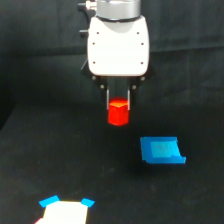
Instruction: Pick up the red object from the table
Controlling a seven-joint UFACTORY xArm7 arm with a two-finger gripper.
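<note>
The red object [119,113] is a small red-orange block, seen in the upper middle of the exterior view. My gripper [119,106] hangs from its white housing [118,46] directly over the block, and its two thin fingers [108,102] press on the block's left and right sides, shut on it. The block's lower half sticks out below the fingertips. Whether it still touches the black table [60,165] or hangs just above it cannot be told from this view.
A flat bright blue tray-like piece [162,150] lies on the table to the lower right of the gripper. At the bottom edge, left of centre, stands a pale object with blue corners [66,210].
</note>
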